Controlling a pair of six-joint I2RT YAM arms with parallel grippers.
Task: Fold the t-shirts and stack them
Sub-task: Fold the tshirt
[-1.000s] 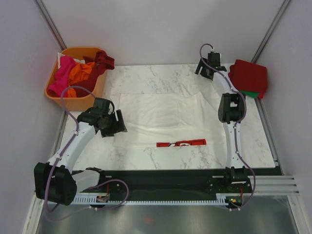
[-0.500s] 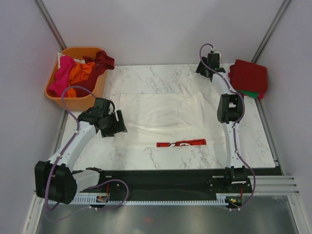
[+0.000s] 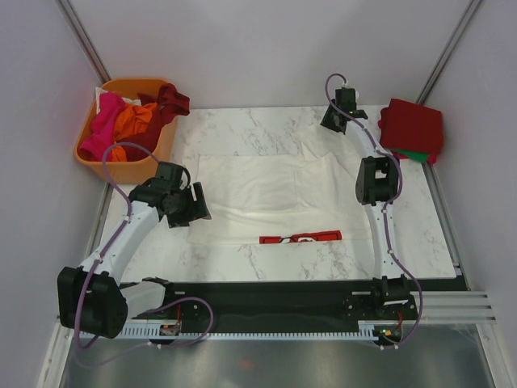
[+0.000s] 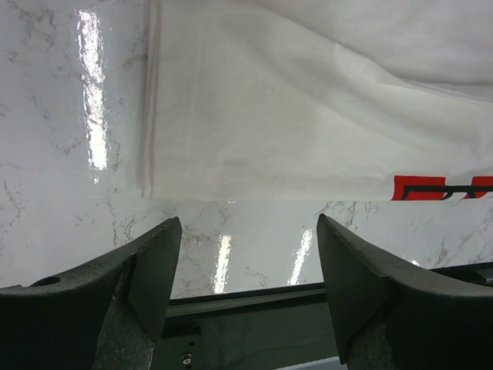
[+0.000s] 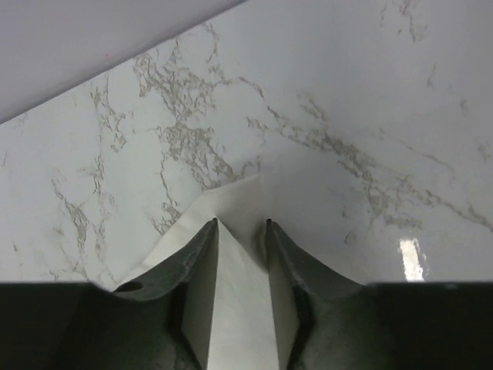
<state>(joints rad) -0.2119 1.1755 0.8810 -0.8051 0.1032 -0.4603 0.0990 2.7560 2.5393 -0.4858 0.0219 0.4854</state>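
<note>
Right tool, at the overhead frame's upper right, pinched the far corner of the cream-white t-shirt, which lay flat at the desk's centre, long axis left-to-right, stretching lower-left from it. Left tool, spread, hovered beside the shirt's lower-left corner.

No readable text. Red print band on cream-white t-shirt: lettering too small to decipher.
</note>
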